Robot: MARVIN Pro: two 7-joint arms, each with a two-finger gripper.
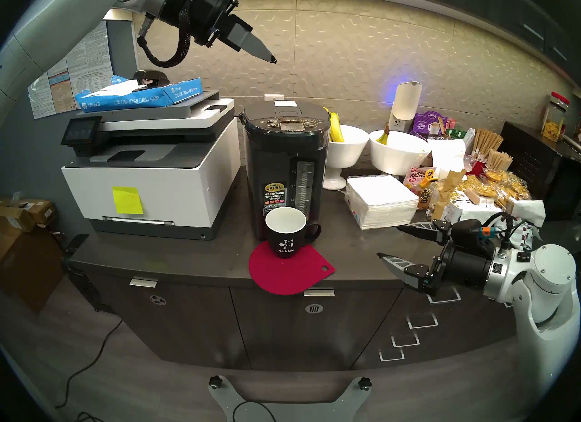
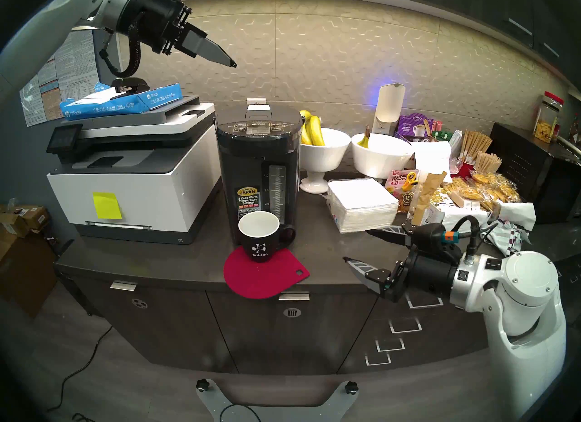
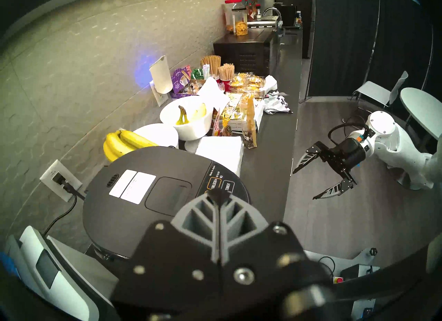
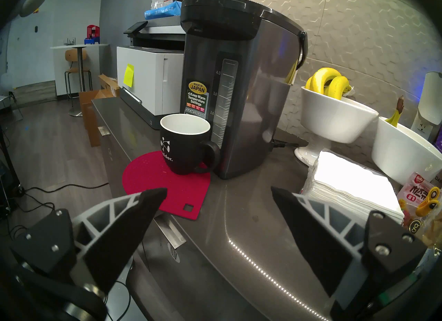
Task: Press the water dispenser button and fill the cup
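The dark grey water dispenser (image 1: 284, 166) stands on the counter, its panel on top with the DISPENSE button (image 1: 290, 120) in the middle. A black cup (image 1: 285, 233) with a white inside and "calder." logo sits empty on a red mat (image 1: 290, 268) right in front of the dispenser. My left gripper (image 1: 272, 59) is shut with nothing in it, held high in the air above the dispenser lid, tips pointing down and right. In the left wrist view the shut fingers (image 3: 218, 208) cover most of the panel; the UNLOCK button (image 3: 214, 184) shows. My right gripper (image 1: 388, 242) is open, empty, right of the cup.
A white-and-grey printer (image 1: 151, 173) with a blue paper ream stands left of the dispenser. Two white bowls (image 1: 347, 147) with bananas, a napkin stack (image 1: 380, 201) and snack packets crowd the counter to the right. The mat overhangs the counter's front edge.
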